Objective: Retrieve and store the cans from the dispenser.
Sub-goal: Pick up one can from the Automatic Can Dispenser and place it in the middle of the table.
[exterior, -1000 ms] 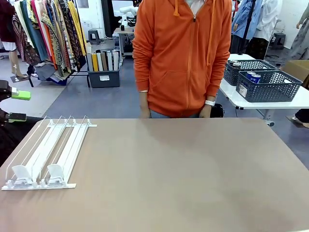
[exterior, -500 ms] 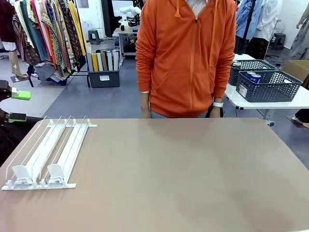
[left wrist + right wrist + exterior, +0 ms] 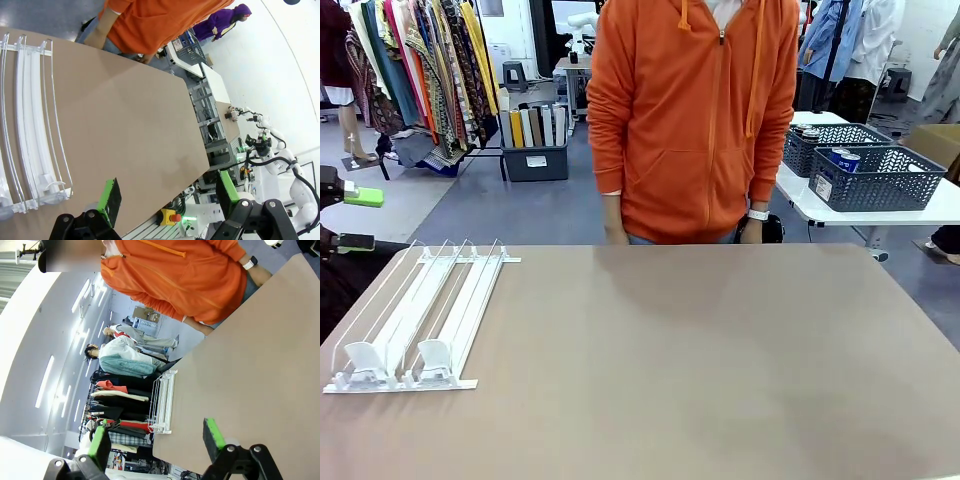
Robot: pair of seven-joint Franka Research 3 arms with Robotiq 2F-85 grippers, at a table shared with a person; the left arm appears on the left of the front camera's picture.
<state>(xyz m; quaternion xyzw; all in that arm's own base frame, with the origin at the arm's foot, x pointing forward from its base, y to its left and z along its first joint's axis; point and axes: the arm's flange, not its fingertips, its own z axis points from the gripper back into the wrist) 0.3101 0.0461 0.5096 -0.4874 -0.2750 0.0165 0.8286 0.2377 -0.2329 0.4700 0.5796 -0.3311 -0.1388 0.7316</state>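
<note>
Clothing racks and a side table with dark grey baskets [image 3: 882, 178] fill the background behind a person in an orange hoodie [image 3: 695, 110], who stands at the far edge of the brown worktop [image 3: 700, 350]. On the worktop's left side lies the dispenser [image 3: 415, 318], a white sloped rack whose lanes look empty, with both pusher plates [image 3: 402, 360] slid to the near end. No cans sit on the worktop; a few blue cans [image 3: 844, 158] show in one of the far baskets. The left gripper [image 3: 169, 196] hangs with its jaws spread wide and empty, just off the worktop's left edge, near the dispenser's far end. The right gripper [image 3: 156, 437] is likewise open and empty, well apart from the dispenser. Judging by the bare lanes, retrieval looks either finished or waiting on a refill; the next move calls for cans in the rack.
</note>
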